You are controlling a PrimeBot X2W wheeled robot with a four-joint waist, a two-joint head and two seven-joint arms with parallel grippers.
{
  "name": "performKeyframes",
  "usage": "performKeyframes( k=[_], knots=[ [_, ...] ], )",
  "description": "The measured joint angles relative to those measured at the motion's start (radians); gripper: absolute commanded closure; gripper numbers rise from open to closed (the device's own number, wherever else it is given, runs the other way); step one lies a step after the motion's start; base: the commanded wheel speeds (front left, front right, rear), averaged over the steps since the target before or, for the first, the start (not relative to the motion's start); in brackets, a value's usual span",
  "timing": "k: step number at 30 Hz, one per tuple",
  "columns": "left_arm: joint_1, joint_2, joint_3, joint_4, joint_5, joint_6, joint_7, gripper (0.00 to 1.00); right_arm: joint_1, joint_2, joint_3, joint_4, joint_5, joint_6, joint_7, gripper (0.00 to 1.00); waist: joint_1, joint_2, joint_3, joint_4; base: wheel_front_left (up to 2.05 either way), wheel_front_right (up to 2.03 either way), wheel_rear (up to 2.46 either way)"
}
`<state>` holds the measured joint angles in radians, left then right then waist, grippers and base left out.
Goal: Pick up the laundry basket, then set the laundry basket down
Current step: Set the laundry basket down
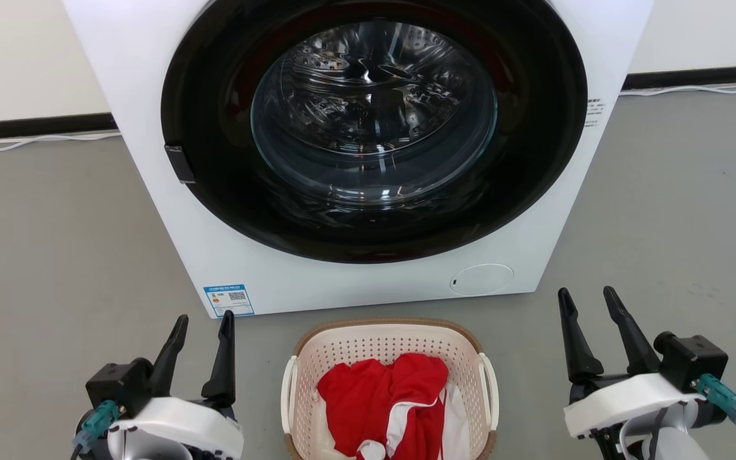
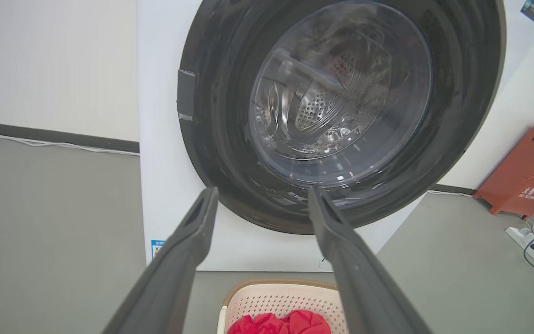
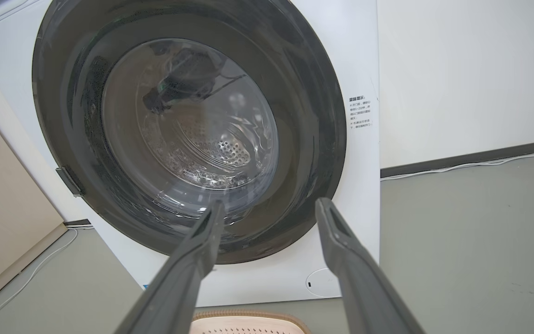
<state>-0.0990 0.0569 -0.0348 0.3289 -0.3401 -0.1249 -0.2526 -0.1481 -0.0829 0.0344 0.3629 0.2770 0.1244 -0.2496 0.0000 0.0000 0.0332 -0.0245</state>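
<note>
Cream perforated plastic laundry basket [image 1: 368,348], rounded-rectangular with a brown woven-look rim, is standing upright on the grey floor [image 1: 55,255], just in front of the white front-loading washing machine [image 1: 368,281] and between the two arms. The left pincer [image 1: 206,316] is hovering to its left and the right pincer [image 1: 586,291] to its right. Both are spread wide, gripping nothing and touching nothing. This layout is fitting either a basket waiting to be lifted or one already set back down; the views are not settling which.

Risks, as judged:
- The white side handles [image 1: 288,393] are looking thin. Should a lift be due, a grip taken on one side alone, or unevenly, would likely be tipping the basket.
- The basket is sitting close to the machine front, so any forward swing could be striking it.
- The load is lying loose and heaped, so a tilt could be spilling it.

Containers:
- The basket is holding a crumpled red garment [image 1: 381,396] with white trim, plus some white cloth beneath it.
- The machine's round glass door is sitting shut. The steel drum [image 1: 368,83] behind it is appearing empty, though reflections are obscuring part of it.
</note>
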Motion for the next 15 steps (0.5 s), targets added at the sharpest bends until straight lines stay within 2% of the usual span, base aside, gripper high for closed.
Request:
performKeyframes(
  k=[4, 15],
  knots=[
    [0.023, -0.003, 0.016, -0.024, 0.043, 0.000, 0.000, 0.00, 0.021, 0.009, -0.010, -0.022, -0.013, 0.000, 0.000, 0.00, 0.0000, 0.0000, -0.004, -0.001, 0.00, 0.00, 0.00],
    [0.033, -0.014, 0.031, -0.037, 0.071, 0.000, 0.000, 0.00, 0.044, 0.022, -0.027, -0.028, -0.022, 0.000, 0.000, 0.00, 0.0000, 0.0000, -0.009, -0.005, 0.00, 0.00, 0.00]
  ],
)
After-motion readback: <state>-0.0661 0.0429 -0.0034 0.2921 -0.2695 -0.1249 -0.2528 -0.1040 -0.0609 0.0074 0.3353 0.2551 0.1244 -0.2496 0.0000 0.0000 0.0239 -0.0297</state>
